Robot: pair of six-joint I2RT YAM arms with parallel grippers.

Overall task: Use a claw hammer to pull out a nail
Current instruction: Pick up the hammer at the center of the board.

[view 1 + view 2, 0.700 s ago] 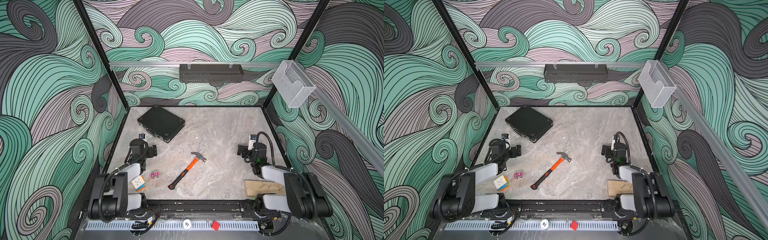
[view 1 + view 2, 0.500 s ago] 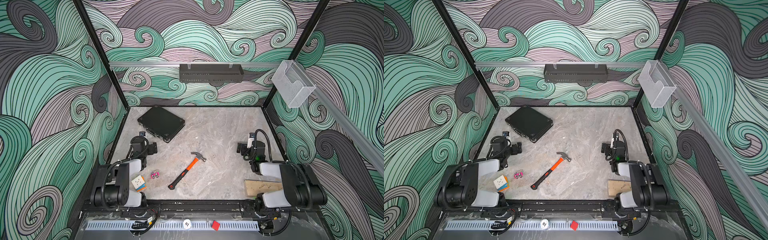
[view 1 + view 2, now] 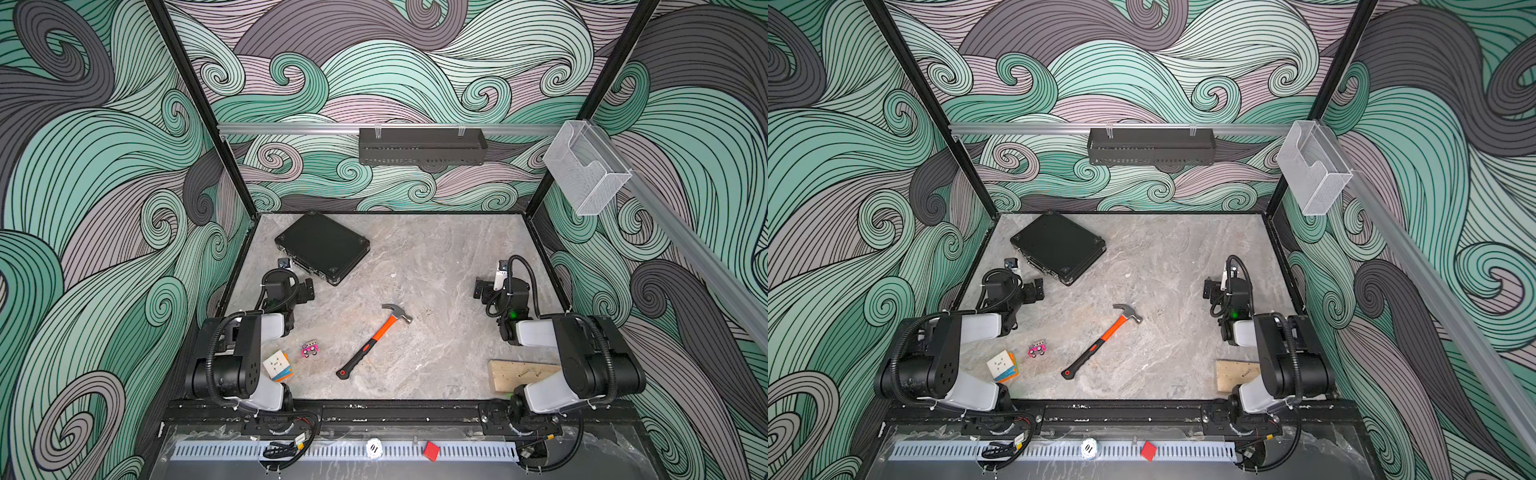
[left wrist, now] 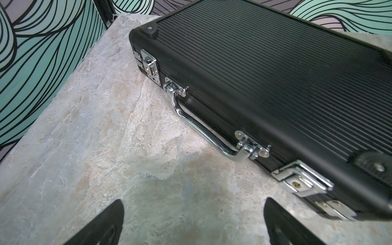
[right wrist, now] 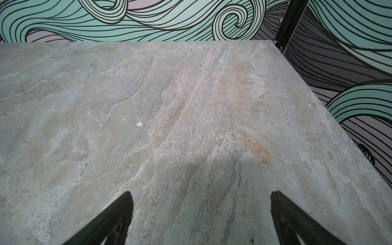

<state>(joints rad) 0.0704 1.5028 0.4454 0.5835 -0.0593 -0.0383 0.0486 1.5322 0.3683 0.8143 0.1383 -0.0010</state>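
Both arms have moved slightly forward, away from their bases. The grey-headed, orange-necked, black-handled claw hammer (image 3: 370, 343) lies unmoved and flat, apart from the black ribbed case (image 3: 322, 247) on its far side, in both top views but neither wrist view. The wrist views show the left gripper (image 4: 194, 200) wide, empty, facing the case's chrome handle (image 4: 203, 131), and the right gripper (image 5: 201, 192) wide, empty, over bare grey marbled tabletop (image 5: 169, 106).
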